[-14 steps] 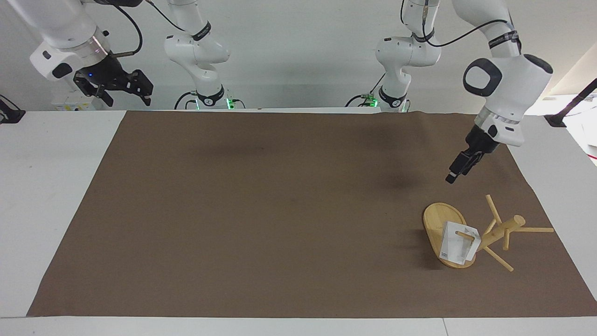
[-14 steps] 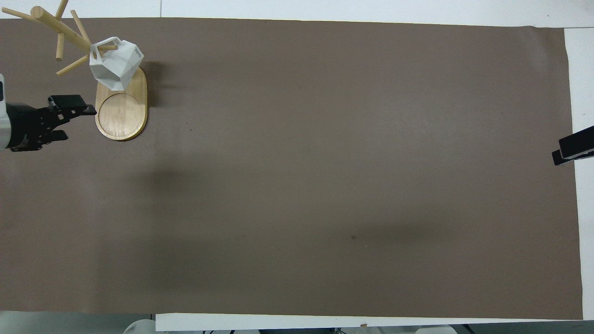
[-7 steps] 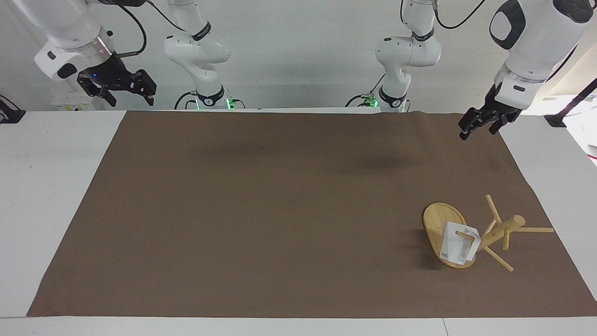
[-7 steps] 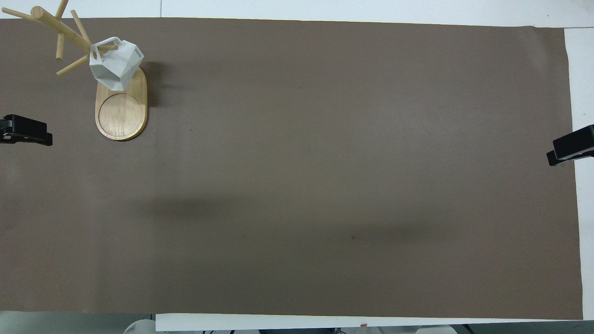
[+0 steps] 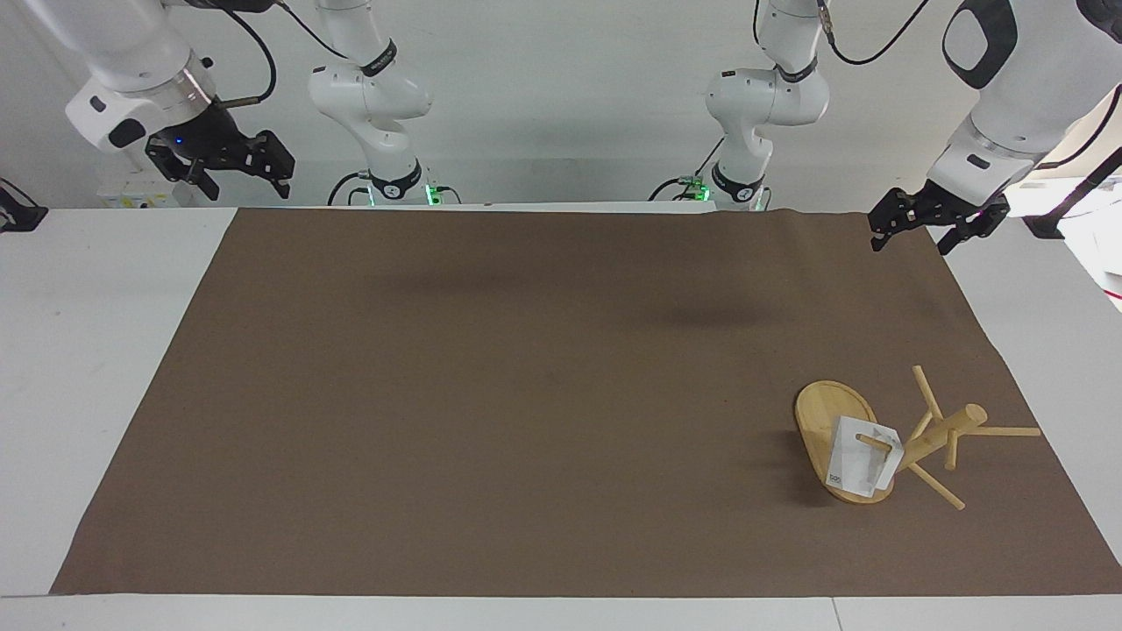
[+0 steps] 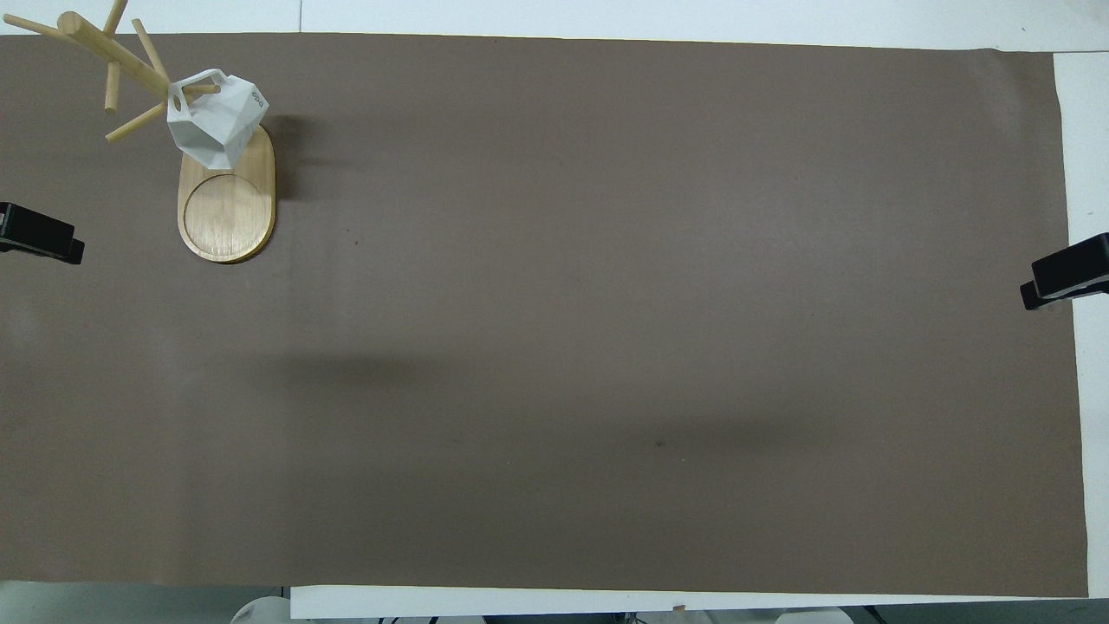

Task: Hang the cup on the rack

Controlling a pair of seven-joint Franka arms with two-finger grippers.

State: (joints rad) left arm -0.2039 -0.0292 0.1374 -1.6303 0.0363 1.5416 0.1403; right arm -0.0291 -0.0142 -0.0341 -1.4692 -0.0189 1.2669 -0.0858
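The white faceted cup [image 5: 855, 460] hangs by its handle on a low peg of the bamboo rack [image 5: 820, 412], over the oval base. The rack stands at the left arm's end of the mat, far from the robots. Both show in the overhead view, the cup [image 6: 217, 121] on the rack [image 6: 227, 212]. My left gripper [image 5: 913, 238] is open and empty, raised over the mat's edge at the left arm's end, well clear of the rack; only its tip [image 6: 39, 238] shows from overhead. My right gripper [image 5: 244, 180] is open and empty, and waits raised at the right arm's end [image 6: 1061, 277].
A brown mat [image 5: 526, 394] covers most of the white table [image 5: 105, 350]. Several bare pegs stick out from the rack's post [image 5: 942, 434] toward the mat's edge at the left arm's end.
My left gripper has drawn back from beside the rack, risen and turned, and now hangs over the mat's edge at the left arm's end. The cup, the rack and the right arm stay put.
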